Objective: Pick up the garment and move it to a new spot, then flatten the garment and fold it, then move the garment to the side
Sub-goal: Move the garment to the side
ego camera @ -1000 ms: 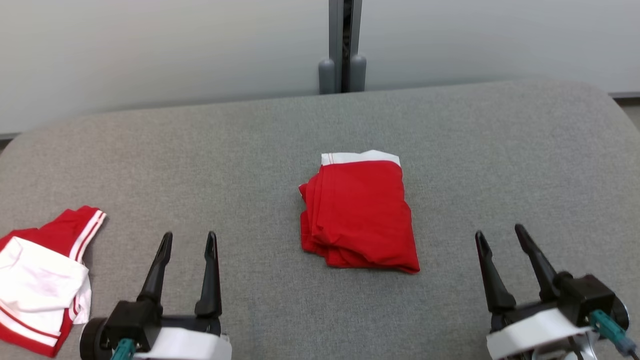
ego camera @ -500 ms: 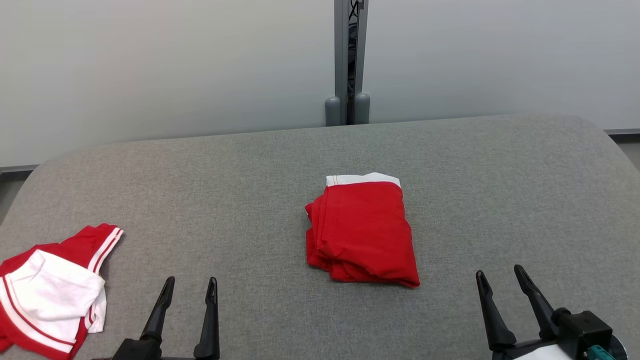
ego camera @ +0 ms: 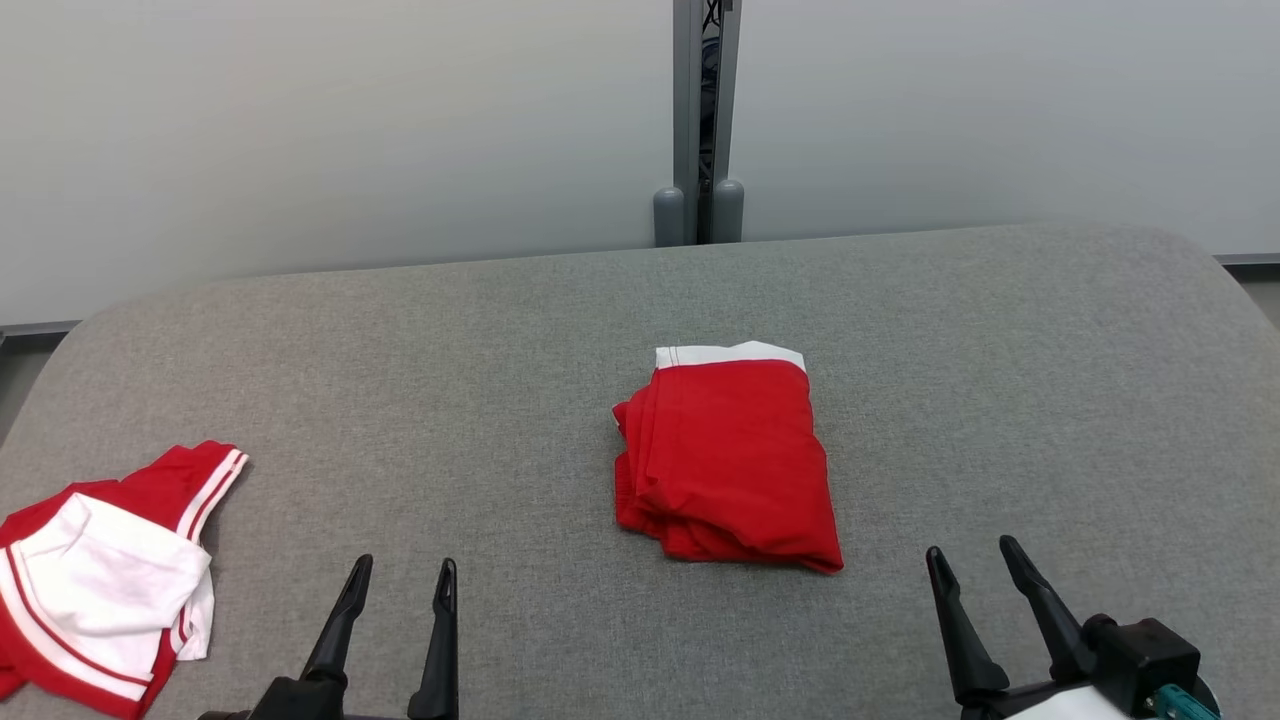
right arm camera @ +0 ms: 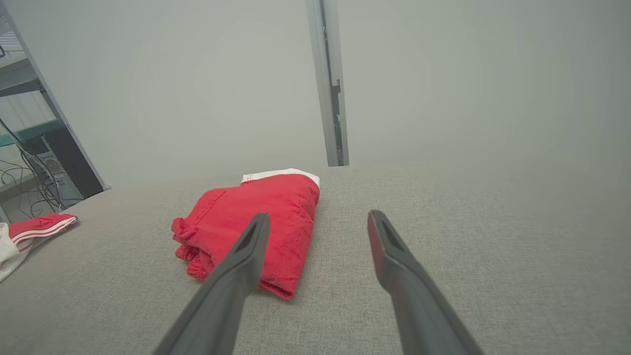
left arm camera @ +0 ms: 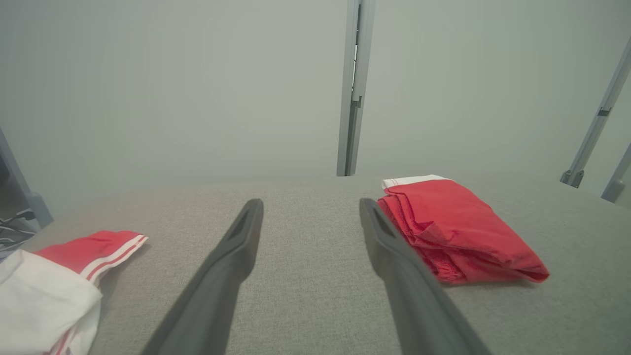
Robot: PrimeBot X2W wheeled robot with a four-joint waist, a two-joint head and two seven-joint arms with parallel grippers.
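Observation:
A red garment [ego camera: 728, 462] with a white band at its far edge lies folded in a compact stack at the middle of the grey padded table [ego camera: 1000, 400]. The left wrist view has the garment [left arm camera: 456, 229] to the right of the fingers, and the right wrist view has the garment [right arm camera: 251, 222] to the left. My left gripper [ego camera: 403, 572] hovers open at the lower left, empty and well short of it. At the lower right my right gripper [ego camera: 970, 556] is open and empty too, apart from the cloth.
A second red and white garment [ego camera: 100, 580] lies crumpled at the table's left edge, also seen as the crumpled garment [left arm camera: 59, 281] in the left wrist view. A grey post [ego camera: 700, 120] stands behind the table against the pale wall. A shelf with cables [right arm camera: 34, 162] stands off to the left.
The head camera tilted up during the first half second, so the whole scene slid down the picture. Both grippers sit lower in view and have drawn slightly inward. The folded garment stays put.

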